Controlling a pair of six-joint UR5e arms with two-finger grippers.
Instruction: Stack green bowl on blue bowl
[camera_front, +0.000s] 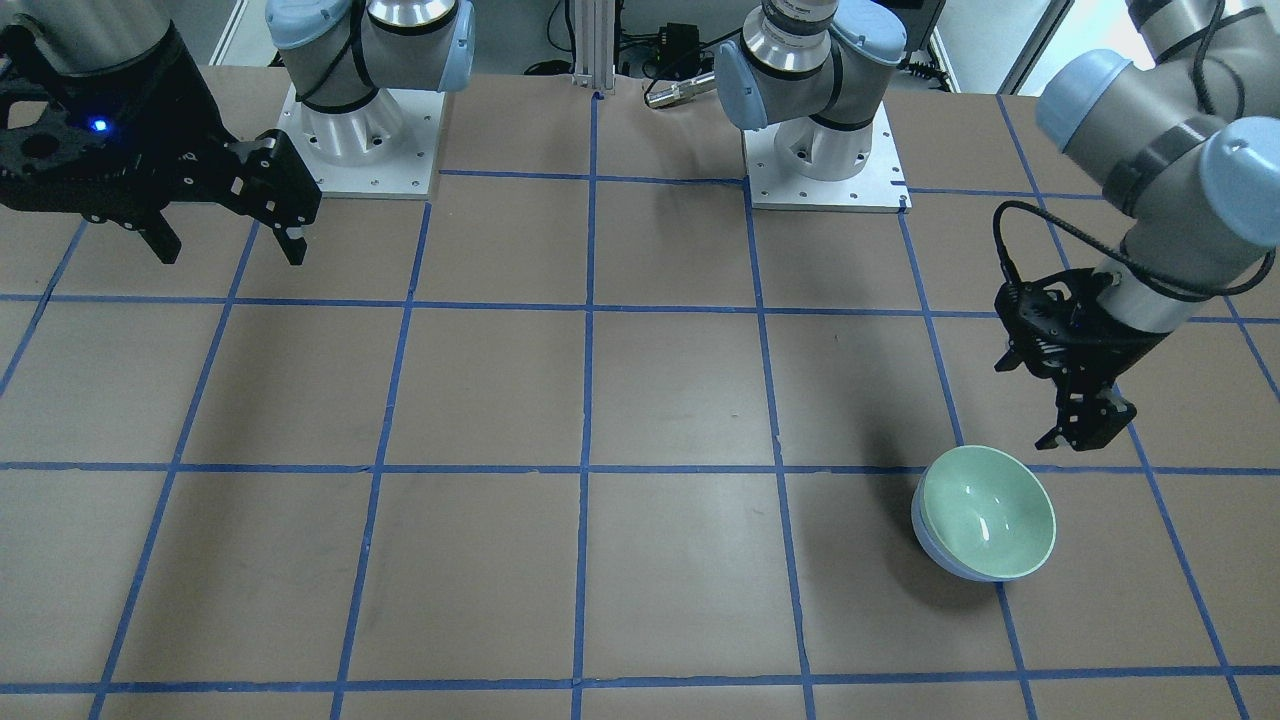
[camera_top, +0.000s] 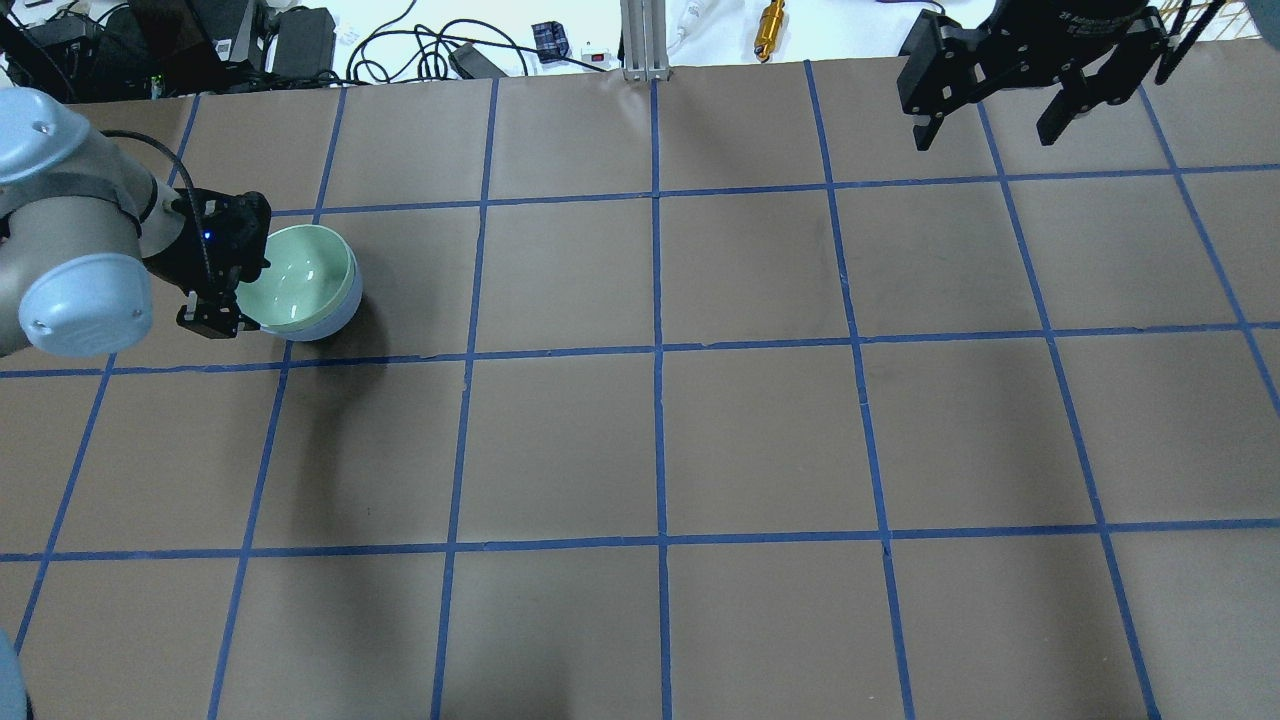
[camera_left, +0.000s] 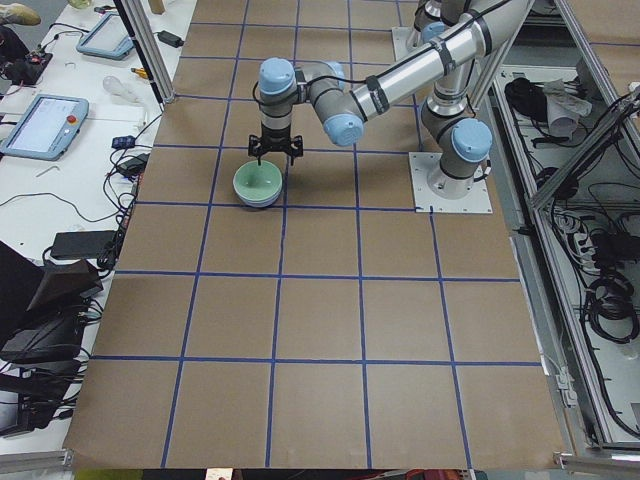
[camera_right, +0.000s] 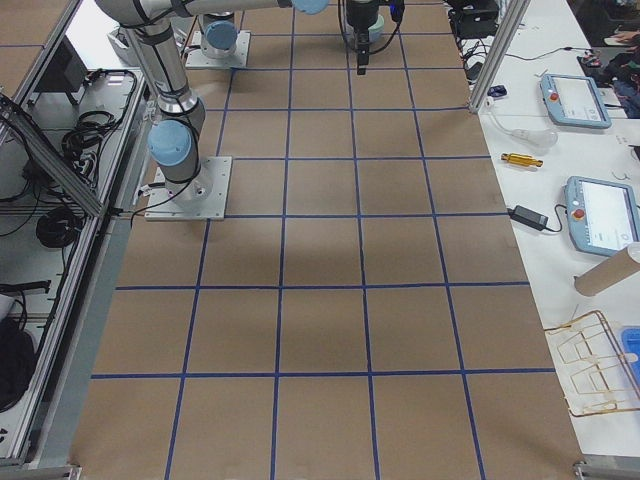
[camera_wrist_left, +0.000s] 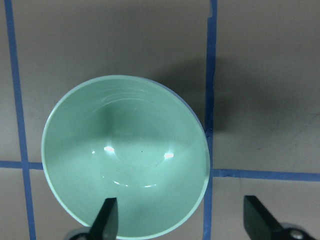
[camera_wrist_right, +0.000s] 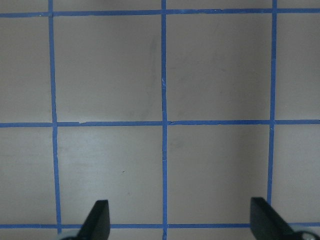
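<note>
The green bowl (camera_front: 990, 515) sits nested inside the blue bowl (camera_front: 935, 555), whose pale blue wall shows only as a sliver under the green rim. The pair also shows in the overhead view, green bowl (camera_top: 300, 275) in blue bowl (camera_top: 335, 320), and in the left wrist view (camera_wrist_left: 125, 155). My left gripper (camera_front: 1085, 425) hangs open and empty well above the bowls' rim on the robot's side, touching nothing; its fingers (camera_wrist_left: 105, 220) stand wide apart. My right gripper (camera_front: 230, 240) is open and empty, high over the table's other end (camera_top: 985, 135).
The brown table has a blue tape grid (camera_top: 657, 350). The two arm bases (camera_front: 360, 130) (camera_front: 825, 150) stand at the robot's edge. A brass cylinder (camera_top: 770, 20) and cables lie beyond the far edge. The right wrist view shows only bare table (camera_wrist_right: 165, 122).
</note>
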